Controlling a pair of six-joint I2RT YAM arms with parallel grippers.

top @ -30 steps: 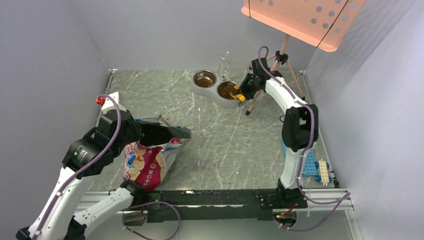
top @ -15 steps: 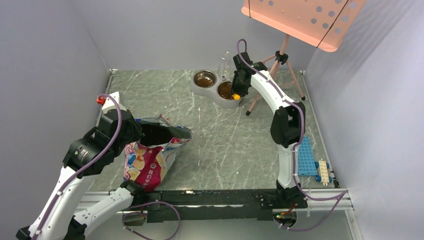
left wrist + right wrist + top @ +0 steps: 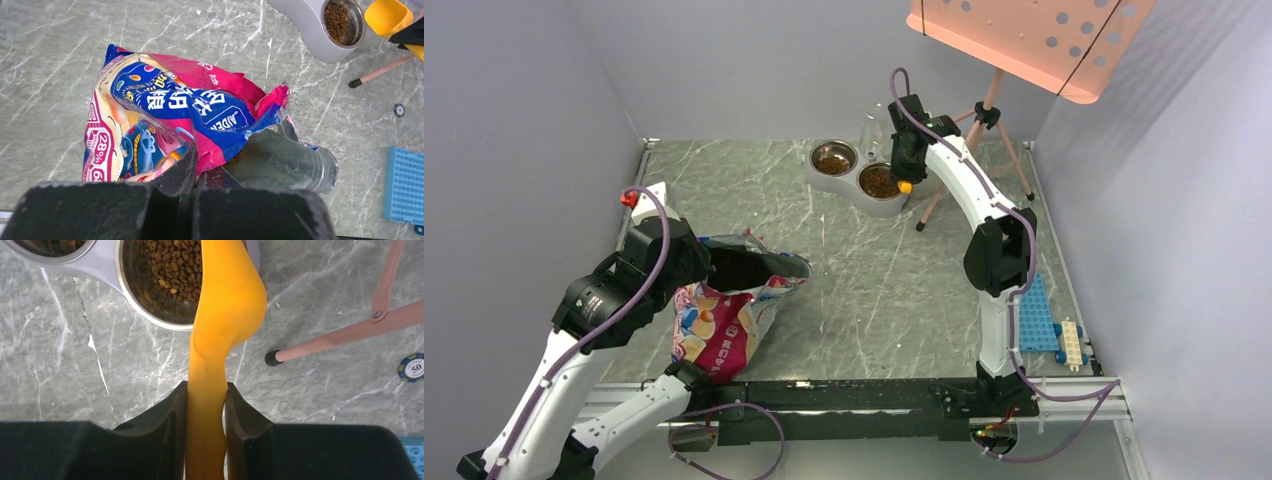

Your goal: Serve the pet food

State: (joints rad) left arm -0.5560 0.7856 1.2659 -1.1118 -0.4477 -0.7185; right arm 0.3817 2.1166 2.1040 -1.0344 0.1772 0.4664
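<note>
Two bowls [image 3: 131, 290]: round steel, holding kibble [image 3: 172, 262], loose brown pellets.
Left pincer [image 3: 192, 172]: clamps bag [image 3: 150, 110].
Right pincer [image 3: 206, 395]: grips scoop [image 3: 227, 300].

Dark-brown kibble [image 3: 175, 265], yellow scoop [image 3: 225, 305], pink-and-blue printed bag [image 3: 165, 115], grey white-veined marble tabletop [image 3: 874, 270]

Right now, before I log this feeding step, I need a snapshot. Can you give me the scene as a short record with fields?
left fingers: shut on the open edge of the bag, which lies on the table
right fingers: clamped on the scoop handle
scoop: cup over the edge of the right-hand bowl, looks empty
kibble: in both bowls of the feeder
nearby: tripod leg, poker chip
</note>
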